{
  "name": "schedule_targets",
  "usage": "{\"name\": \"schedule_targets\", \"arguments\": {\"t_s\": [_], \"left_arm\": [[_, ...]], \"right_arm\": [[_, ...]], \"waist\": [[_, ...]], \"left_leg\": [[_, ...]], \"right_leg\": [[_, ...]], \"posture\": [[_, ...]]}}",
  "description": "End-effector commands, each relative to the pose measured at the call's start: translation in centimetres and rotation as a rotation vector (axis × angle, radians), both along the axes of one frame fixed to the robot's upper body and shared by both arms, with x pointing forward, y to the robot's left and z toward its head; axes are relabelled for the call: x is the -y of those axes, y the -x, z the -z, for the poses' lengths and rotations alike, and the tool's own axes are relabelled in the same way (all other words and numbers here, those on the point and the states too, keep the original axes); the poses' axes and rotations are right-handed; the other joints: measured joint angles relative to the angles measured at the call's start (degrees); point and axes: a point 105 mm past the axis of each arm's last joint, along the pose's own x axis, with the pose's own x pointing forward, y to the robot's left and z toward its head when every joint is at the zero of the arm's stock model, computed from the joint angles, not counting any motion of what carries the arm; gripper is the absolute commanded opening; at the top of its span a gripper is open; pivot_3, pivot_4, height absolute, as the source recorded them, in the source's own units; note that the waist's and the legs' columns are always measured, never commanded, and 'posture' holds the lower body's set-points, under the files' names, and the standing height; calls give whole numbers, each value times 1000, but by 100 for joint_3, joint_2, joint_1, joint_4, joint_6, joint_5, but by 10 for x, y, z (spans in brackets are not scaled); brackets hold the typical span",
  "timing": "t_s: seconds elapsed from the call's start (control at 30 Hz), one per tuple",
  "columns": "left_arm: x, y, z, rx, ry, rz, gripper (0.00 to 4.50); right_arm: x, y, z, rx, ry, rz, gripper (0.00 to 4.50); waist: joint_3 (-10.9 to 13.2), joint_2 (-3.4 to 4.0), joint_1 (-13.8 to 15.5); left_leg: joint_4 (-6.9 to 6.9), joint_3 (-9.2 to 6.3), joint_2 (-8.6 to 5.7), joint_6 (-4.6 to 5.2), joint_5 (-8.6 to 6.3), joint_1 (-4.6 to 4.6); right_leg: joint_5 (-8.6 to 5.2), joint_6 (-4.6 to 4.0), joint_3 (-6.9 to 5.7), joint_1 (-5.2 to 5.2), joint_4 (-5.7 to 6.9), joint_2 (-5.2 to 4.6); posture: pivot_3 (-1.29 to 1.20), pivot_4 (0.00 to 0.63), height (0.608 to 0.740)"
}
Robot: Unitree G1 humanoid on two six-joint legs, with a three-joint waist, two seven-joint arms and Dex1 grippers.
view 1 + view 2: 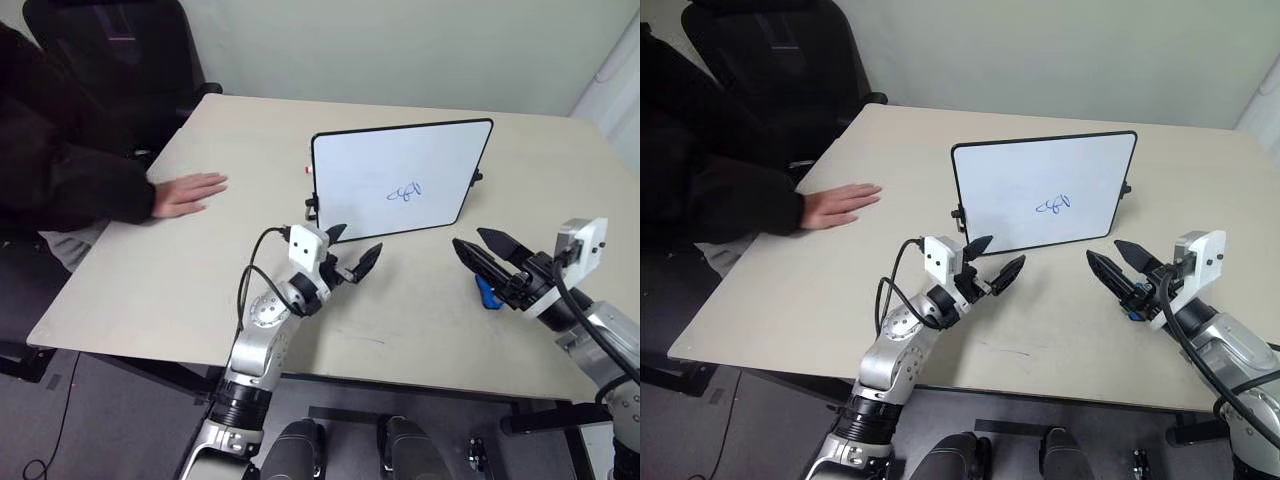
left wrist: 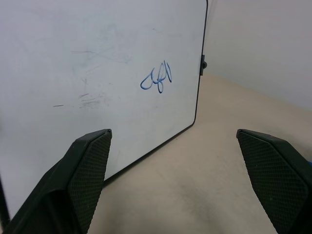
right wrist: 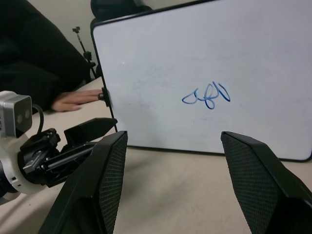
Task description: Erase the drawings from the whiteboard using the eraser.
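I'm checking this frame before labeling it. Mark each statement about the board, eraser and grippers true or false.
1. The drawings remain on the whiteboard. True.
2. The right gripper holds the eraser. False: its fingers are open and empty; the eraser lies on the table beneath it.
3. The left gripper is open. True.
4. The whiteboard lies flat. False: it stands upright.
5. A person's hand rests on the table. True.
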Motion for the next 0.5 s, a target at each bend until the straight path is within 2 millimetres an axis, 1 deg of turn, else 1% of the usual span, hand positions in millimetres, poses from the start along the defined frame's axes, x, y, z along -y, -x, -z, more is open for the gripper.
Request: {"name": "schedule_targets", "arguments": {"t_s": [0.03, 0.1, 0.23, 0.37, 0.43, 0.47, 0.5], "left_arm": [[3, 2, -11, 48, 2, 7, 4500], [2, 1, -11, 51, -5, 1, 4500], [1, 1, -11, 45, 2, 8, 4500], [1, 1, -11, 40, 7, 15, 4500], [1, 1, -10, 39, 6, 15, 4500], [1, 1, -10, 38, 6, 15, 4500], [0, 1, -10, 37, 6, 16, 4500]], "right_arm": [[3, 2, -11, 49, 6, 13, 3239], [5, 2, -12, 50, 7, 16, 3239], [10, -3, -6, 6, 5, 62, 3239], [24, -12, 4, -71, 48, 176, 3239], [26, -13, 7, -107, 67, 188, 3239], [28, -14, 10, -129, 86, 199, 3605], [30, -14, 13, -150, 104, 208, 3803]], "waist": [[0, 0, -1], [0, 0, -1], [0, 0, 0], [0, 0, 2], [0, 0, 1], [0, 0, 1], [0, 0, 1]], "left_leg": [[0, 0, 0, 0, 0, 0], [0, 0, 1, 0, 0, 0], [0, 0, 0, 0, 0, 0], [1, 0, 0, 0, 0, 0], [0, 0, 0, 0, 0, 0], [0, 0, 0, 0, 0, 0], [-1, 0, 0, 0, 0, 0]], "right_leg": [[0, 0, 0, 0, 0, 0], [-1, 1, 0, 0, 0, 1], [-1, 3, 0, 0, 0, 0], [0, 5, 0, 0, 0, -1], [0, 6, 0, 0, 0, -2], [0, 6, 0, 0, 0, -2], [0, 6, 0, -1, 0, -1]], "posture": [[0, 150, 740], [0, 150, 740], [0, 150, 740], [0, 150, 740], [0, 150, 740], [0, 150, 740], [0, 150, 740]]}}
